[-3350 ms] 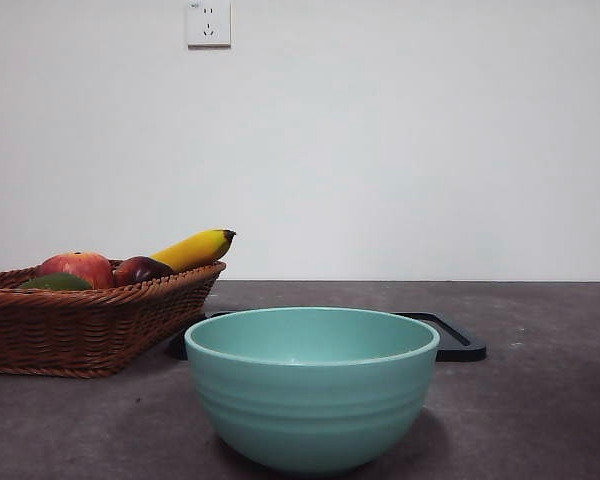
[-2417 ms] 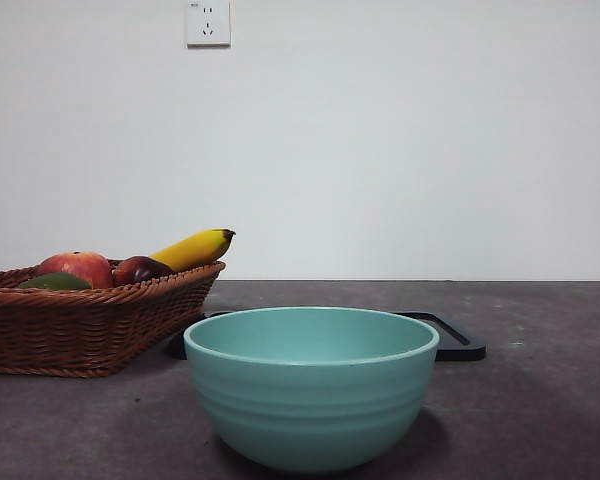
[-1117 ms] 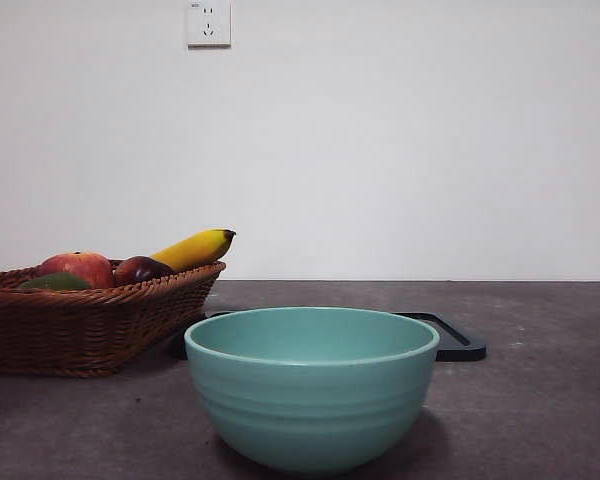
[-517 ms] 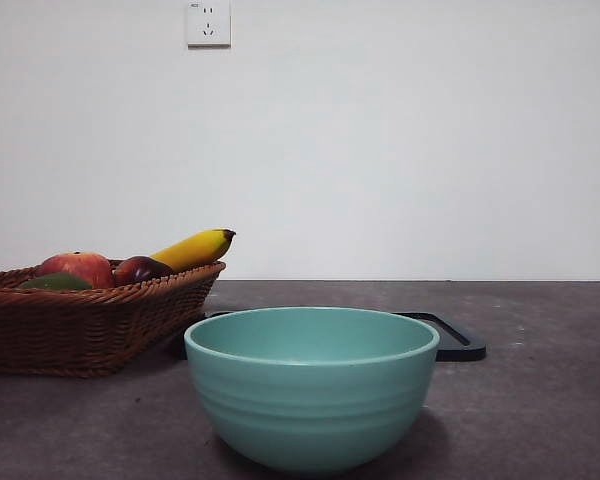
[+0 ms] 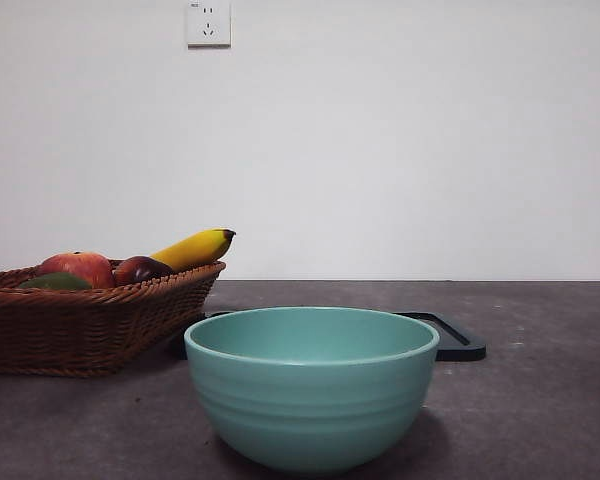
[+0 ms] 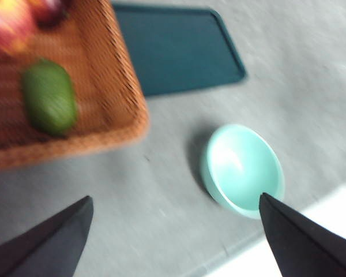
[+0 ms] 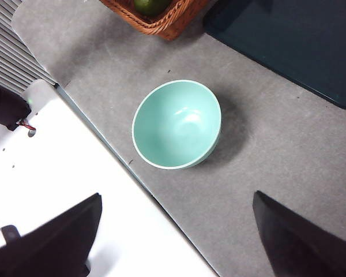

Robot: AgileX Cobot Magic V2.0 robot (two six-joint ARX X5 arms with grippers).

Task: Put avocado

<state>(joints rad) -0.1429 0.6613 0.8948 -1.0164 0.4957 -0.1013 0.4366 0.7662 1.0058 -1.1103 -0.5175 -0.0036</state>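
Note:
The dark-green avocado [image 6: 48, 104] lies in the wicker basket [image 6: 112, 115]; in the front view only its top [image 5: 55, 283] shows over the basket rim [image 5: 100, 325] at the left. The empty mint-green bowl [image 5: 311, 385] stands in front at the middle and also shows in the left wrist view [image 6: 242, 171] and the right wrist view [image 7: 177, 123]. My left gripper [image 6: 176, 236] is open and empty, high above the table between basket and bowl. My right gripper [image 7: 179, 228] is open and empty, high above the table near the bowl.
A red apple [image 5: 77, 268], a dark purple-red fruit [image 5: 140, 269] and a banana [image 5: 195, 248] share the basket. A dark flat tray [image 5: 450, 335] lies behind the bowl. A white table edge [image 7: 75, 190] runs close to the bowl.

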